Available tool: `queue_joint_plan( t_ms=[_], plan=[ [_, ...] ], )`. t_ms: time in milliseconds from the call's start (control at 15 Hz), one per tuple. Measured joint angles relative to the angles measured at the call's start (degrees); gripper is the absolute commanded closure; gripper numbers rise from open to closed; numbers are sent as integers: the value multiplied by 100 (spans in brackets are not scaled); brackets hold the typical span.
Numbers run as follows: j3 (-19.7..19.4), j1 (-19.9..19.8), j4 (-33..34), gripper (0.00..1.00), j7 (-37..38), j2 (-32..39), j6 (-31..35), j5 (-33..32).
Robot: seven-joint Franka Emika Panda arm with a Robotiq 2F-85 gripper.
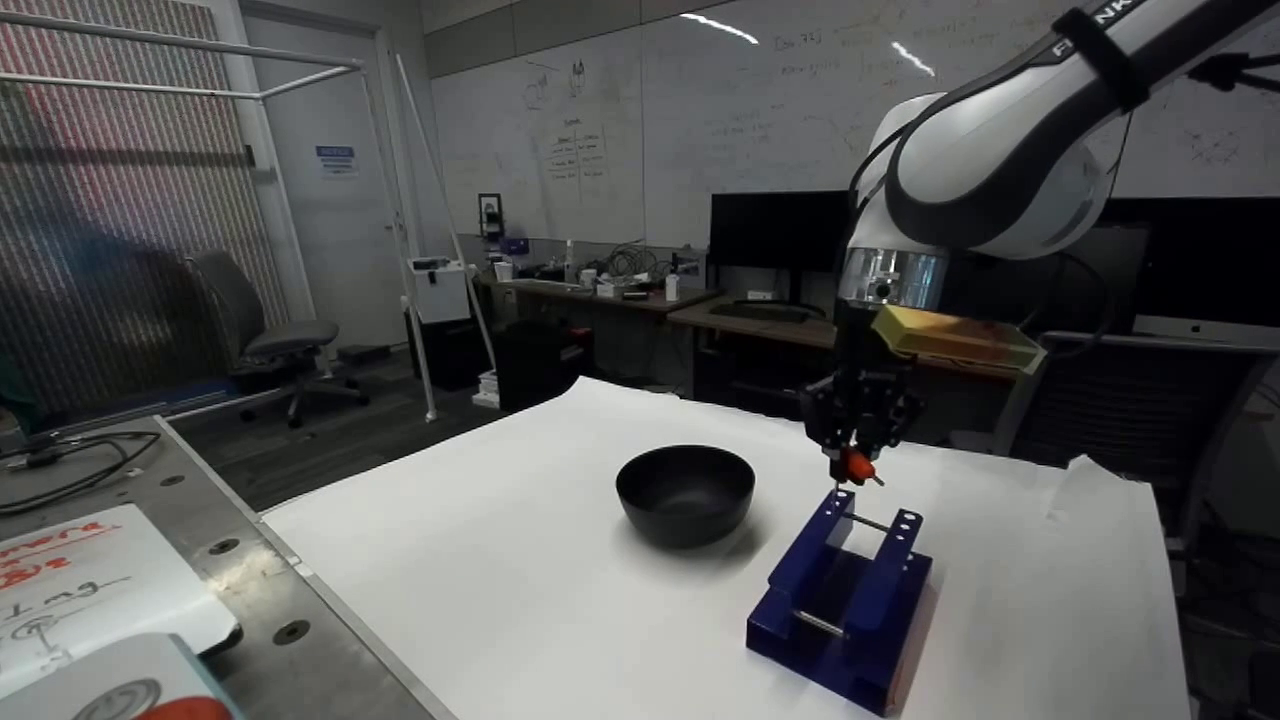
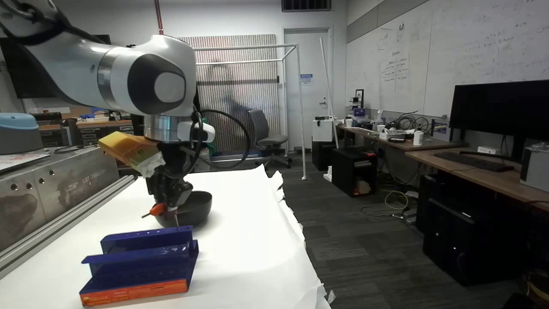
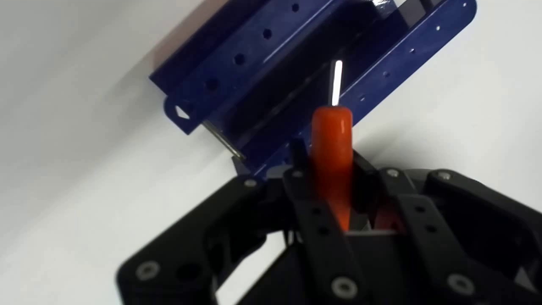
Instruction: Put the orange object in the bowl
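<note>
The orange object (image 1: 859,465) is a slim orange-red stick with a thin metal tip. It also shows in an exterior view (image 2: 158,209) and in the wrist view (image 3: 333,144). My gripper (image 1: 850,462) is shut on it and holds it above one end of the blue rack. The gripper also shows in an exterior view (image 2: 168,209) and in the wrist view (image 3: 334,169), where the fingers hide part of the stick. The black bowl (image 1: 685,505) stands upright on the white table, beside the rack and apart from it. In an exterior view the bowl (image 2: 197,209) is partly hidden behind the gripper.
The blue slotted rack (image 1: 870,600) stands on the table under the gripper; it also shows in an exterior view (image 2: 141,257) and in the wrist view (image 3: 262,72). A metal bench (image 1: 290,600) with papers borders the white-covered table (image 1: 480,560). A yellow block is fixed to the wrist (image 1: 955,338).
</note>
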Motion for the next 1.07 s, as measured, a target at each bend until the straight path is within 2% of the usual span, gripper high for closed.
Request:
queue_joint_plan(
  t_ms=[133, 200, 267, 333, 467, 600, 800, 1067],
  plan=[
    [-10, 2, 3, 87, 90, -154, -193, -258],
    [-21, 2, 7, 92, 133, -297, -357, -383],
    [-31, 2, 12, 89, 172, -488, -570, -492],
    [-40, 1, 22, 90, 176, -701, -812, -555],
    [-48, 1, 29, 93, 107, -1135, -1158, -563],
    [-71, 1, 5, 93, -125, -1514, -1203, -550],
    [-132, 0, -199, 93, -602, -1863, -646, -524],
    [-130, 65, -757, 93, -1203, -1820, 1080, -261]
  ],
)
